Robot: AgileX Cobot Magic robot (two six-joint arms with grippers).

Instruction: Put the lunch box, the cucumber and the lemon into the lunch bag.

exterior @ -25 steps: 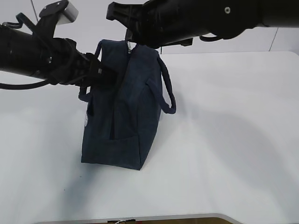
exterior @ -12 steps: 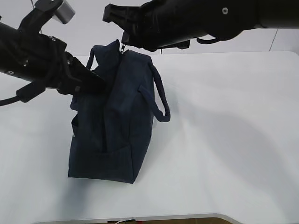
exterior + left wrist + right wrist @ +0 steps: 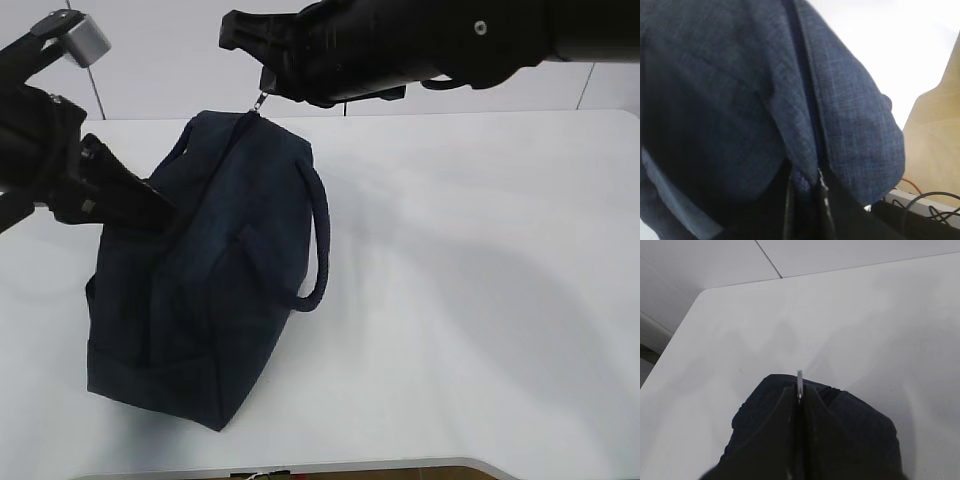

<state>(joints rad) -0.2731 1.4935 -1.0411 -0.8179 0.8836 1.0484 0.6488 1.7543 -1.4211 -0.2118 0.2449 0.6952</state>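
The dark navy lunch bag (image 3: 210, 300) leans to the left on the white table (image 3: 480, 300), and its zip looks closed. My right gripper (image 3: 264, 96) is above the bag's top end, shut on the metal ring pull (image 3: 799, 379) of the zip. The right wrist view shows the ring between the closed jaws (image 3: 799, 392), above the bag (image 3: 860, 425). My left gripper (image 3: 160, 207) is at the bag's left side. In the left wrist view it is shut (image 3: 805, 187) on a fold of the bag's fabric (image 3: 840, 125). The lunch box, cucumber and lemon are out of view.
One padded handle (image 3: 320, 235) hangs off the bag's right side. The table's front edge (image 3: 350, 468) runs along the bottom. The left wrist view shows cables (image 3: 925, 202) and a tan floor beyond the table's edge.
My left arm has moved left, dragging the bag's body left so it leans over more. My right gripper has stayed in place on the ring pull.
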